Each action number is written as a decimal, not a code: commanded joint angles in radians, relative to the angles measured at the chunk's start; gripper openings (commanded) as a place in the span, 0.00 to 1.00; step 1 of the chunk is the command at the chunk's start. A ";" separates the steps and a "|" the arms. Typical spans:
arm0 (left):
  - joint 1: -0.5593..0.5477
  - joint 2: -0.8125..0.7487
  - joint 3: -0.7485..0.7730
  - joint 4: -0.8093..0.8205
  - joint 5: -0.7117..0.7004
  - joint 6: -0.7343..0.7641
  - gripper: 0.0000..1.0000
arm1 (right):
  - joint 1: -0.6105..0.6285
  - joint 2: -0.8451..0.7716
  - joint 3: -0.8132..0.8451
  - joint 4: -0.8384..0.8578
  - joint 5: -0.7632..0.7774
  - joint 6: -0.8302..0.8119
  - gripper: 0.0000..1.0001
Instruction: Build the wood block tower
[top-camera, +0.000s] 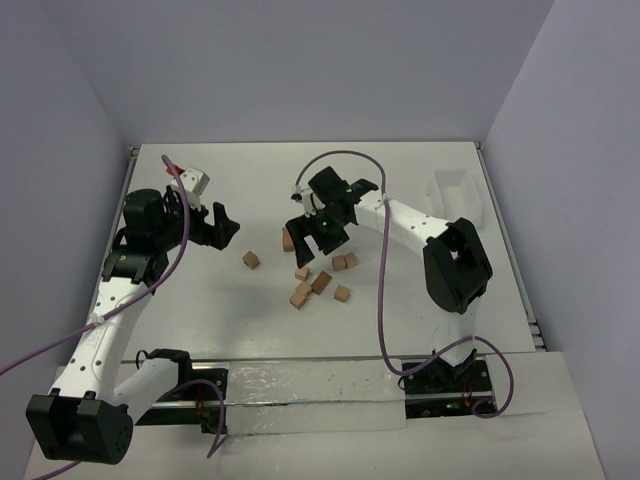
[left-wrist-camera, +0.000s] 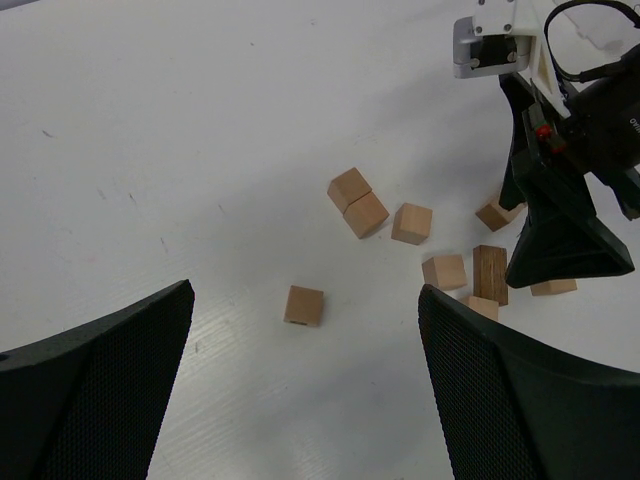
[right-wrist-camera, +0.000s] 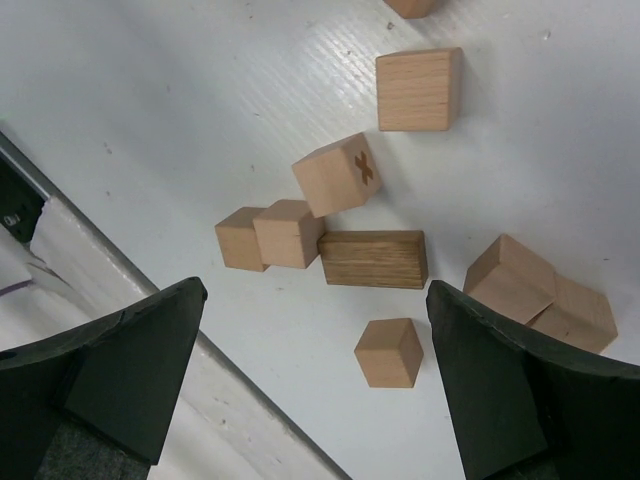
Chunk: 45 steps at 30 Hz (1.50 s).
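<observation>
Although roughly nine wood blocks (top-camera: 321, 282) show from above, they sit so small and bunched under the right tool (top-camera: 313, 243) that an exact count is hard there, and its black body covers part of the group. They lie loose on the white surface (top-camera: 400, 320) near its middle, between the two arms, with one lone block (top-camera: 251, 260) apart on the left side of the cluster. The right tool hangs over the far part of the cluster, jaws spread and nothing between them. Its wrist view shows the two dark fingers (right-wrist-camera: 540, 390) cut off at the lower corners, with only blocks and bare surface in the gap. There a darker oblong block (right-wrist-camera: 373, 259) lies flat with two cubes (right-wrist-camera: 289, 233) side by side at its end. A cube marked with a cross (right-wrist-camera: 338, 175) sits tilted by them, though whether it rests on them or only beside them I cannot tell, and the topmost cube (right-wrist-camera: 412, 6) is cut by the upper edge. The left tool (top-camera: 225, 228) is well to the left of the cluster, likewise spread and empty, its mesh-faced fingers (left-wrist-camera: 100, 390) framing the lone block. In that view the right tool hides parts of the far blocks. A white bin (top-camera: 455, 190) stands at the far right, faint against the surface.
</observation>
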 joint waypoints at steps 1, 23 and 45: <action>0.006 -0.015 0.005 0.037 0.025 -0.008 0.99 | 0.033 -0.042 0.015 -0.048 0.028 -0.006 1.00; 0.006 -0.020 -0.001 0.031 0.029 -0.001 0.99 | 0.247 0.034 -0.021 -0.003 0.273 -0.002 1.00; 0.006 -0.008 0.004 0.038 0.042 0.001 0.99 | 0.299 0.106 -0.003 0.022 0.273 -0.007 1.00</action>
